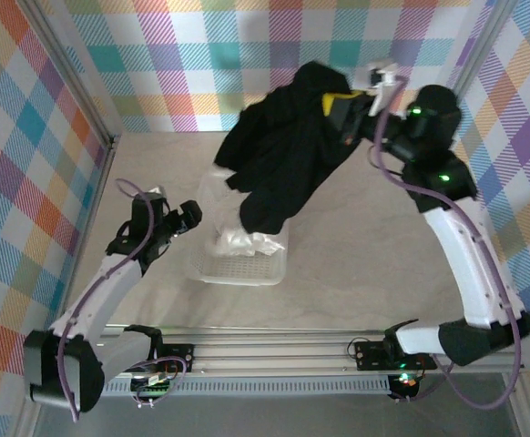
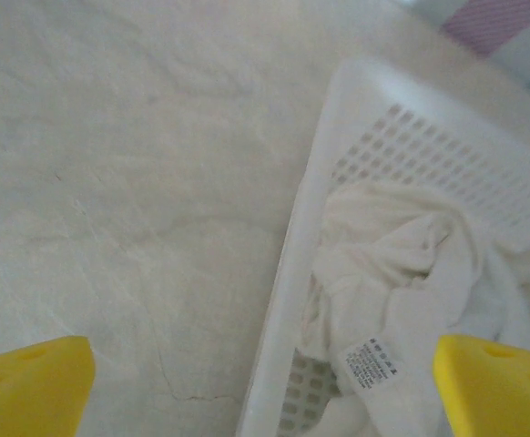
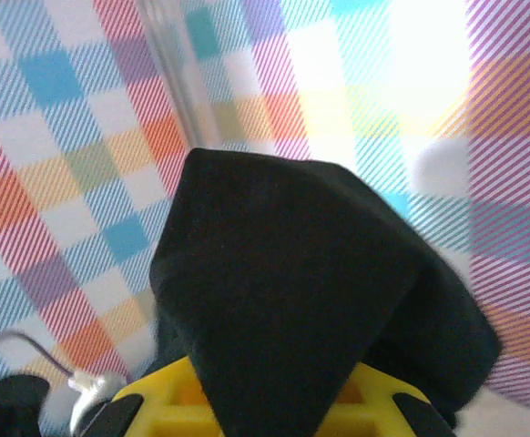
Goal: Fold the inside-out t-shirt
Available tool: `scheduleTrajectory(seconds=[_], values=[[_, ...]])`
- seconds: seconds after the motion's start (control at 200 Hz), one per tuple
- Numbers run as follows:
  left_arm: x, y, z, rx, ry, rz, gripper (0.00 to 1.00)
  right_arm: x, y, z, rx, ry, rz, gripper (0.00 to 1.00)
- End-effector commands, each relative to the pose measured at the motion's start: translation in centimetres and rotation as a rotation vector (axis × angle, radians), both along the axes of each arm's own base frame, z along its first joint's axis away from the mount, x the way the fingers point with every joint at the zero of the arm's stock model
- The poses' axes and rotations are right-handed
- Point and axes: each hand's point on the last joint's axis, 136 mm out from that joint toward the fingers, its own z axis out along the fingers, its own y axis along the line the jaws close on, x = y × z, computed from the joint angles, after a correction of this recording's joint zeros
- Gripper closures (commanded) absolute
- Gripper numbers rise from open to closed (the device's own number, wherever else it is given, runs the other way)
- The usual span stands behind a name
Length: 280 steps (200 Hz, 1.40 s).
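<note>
FAR SIDE OF THE ENCLOSURE: We are watching the right gripper (image 1: pixel 341 106) clamping its yellow fingers (image 3: pixel 165 402) tight on a bunched fold of the black short-sleeved fabric t-shirt (image 1: pixel 279 150), which is raised off the pale stone-patterned tabletop (image 1: pixel 374 264). The garment is hanging down and away to that gripper's left in a loose, crumpled drape. From the wrist camera we are seeing dark fabric welling up between the fingers and peaking just ahead of them against the pastel plaid walls (image 1: pixel 201 55). The t-shirt's lowest end is dangling over the far end of a white perforated plastic basket (image 1: pixel 274 269), and we cannot tell whether it is touching what lies inside.

The left gripper (image 1: pixel 190 217) is hovering over the tabletop, well apart from the t-shirt, with its jaws spread wide and holding nothing. Just ahead of it and to its right, the basket's near rim is running past. A crumpled white cloth (image 2: pixel 402 273) with a printed care label (image 2: pixel 370 362) is lying inside the basket, beside the right-hand fingertip. Bare tabletop is stretching out below and to the left of that gripper.
</note>
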Motion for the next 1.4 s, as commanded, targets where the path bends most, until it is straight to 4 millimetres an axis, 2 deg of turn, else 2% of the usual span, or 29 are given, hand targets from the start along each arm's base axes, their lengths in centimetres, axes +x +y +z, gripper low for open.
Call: scheduleTrajectory(seconds=[0.0,0.105,0.185,0.26,0.295,0.41,0.465,0.54,0.67,0.71,0.73,0.765,0.85,0.91,0.98,1.07,1.165,1.21,1.255,1.33,1.395], values=[[1.0,-1.4,-0.3,0.083,0.026,-0.082,0.07,0.8,-2.3,0.2,0.071,0.074,-0.018,1.00],[1.7,-1.7,-2.2,0.129,0.079,-0.095,0.13,1.6,-4.9,0.0,0.074,0.109,-0.092,1.00],[2.3,-1.1,-3.4,0.184,0.114,-0.080,0.20,2.8,-7.0,-2.1,0.025,0.151,-0.204,1.00],[3.2,-0.4,-4.2,0.256,0.140,-0.065,0.30,4.5,-8.8,-5.9,-0.037,0.218,-0.317,1.00],[3.0,-0.1,-5.1,0.289,0.188,-0.079,0.35,5.4,-9.4,-8.0,-0.064,0.258,-0.354,1.00],[4.5,0.4,-6.5,0.412,0.290,-0.132,0.56,7.6,-10.3,-15.1,-0.128,0.402,-0.396,1.00],[5.2,2.4,-6.7,0.558,0.346,-0.110,0.64,8.2,-10.6,-17.7,-0.148,0.454,-0.409,1.00],[7.1,6.4,-5.5,0.772,0.373,-0.014,0.67,8.6,-10.5,-20.1,-0.165,0.497,-0.405,0.99],[12.5,13.2,-2.6,0.812,0.353,0.153,0.67,8.6,-10.2,-22.0,-0.166,0.527,-0.382,0.98],[14.3,15.2,-1.8,0.828,0.351,0.195,0.65,8.6,-10.0,-22.3,-0.167,0.534,-0.374,0.98],[14.9,16.1,-2.0,0.843,0.368,0.209,0.62,8.6,-10.0,-22.5,-0.168,0.539,-0.373,0.98],[16.3,17.5,-0.9,0.881,0.373,0.249,0.58,8.5,-10.0,-22.7,-0.166,0.546,-0.370,0.98],[17.9,18.8,1.1,0.934,0.400,0.282,0.51,8.2,-9.5,-23.4,-0.159,0.563,-0.345,0.95],[18.1,17.5,2.6,0.889,0.352,0.269,0.45,7.8,-9.3,-24.1,-0.151,0.575,-0.334,0.94],[17.5,14.0,4.2,0.792,0.254,0.220,0.39,7.4,-8.6,-24.9,-0.139,0.582,-0.305,0.92],[15.6,7.8,5.1,0.616,0.125,0.103,0.28,6.7,-6.5,-25.7,-0.143,0.575,-0.239,0.86],[13.6,0.2,5.1,0.378,0.002,-0.070,0.23,6.4,-4.4,-26.9,-0.178,0.558,-0.178,0.81],[12.9,-2.1,5.0,0.306,-0.030,-0.108,0.22,6.7,-4.0,-27.7,-0.186,0.570,-0.172,0.80],[12.8,-3.7,4.7,0.274,-0.036,-0.140,0.22,7.2,-3.7,-28.4,-0.185,0.586,-0.167,0.80],[13.8,-4.9,3.4,0.275,0.000,-0.160,0.22,7.8,-2.9,-29.0,-0.172,0.610,-0.137,0.80],[15.3,-4.3,2.6,0.354,0.029,-0.124,0.22,8.1,-2.1,-29.0,-0.156,0.613,-0.109,0.80]])
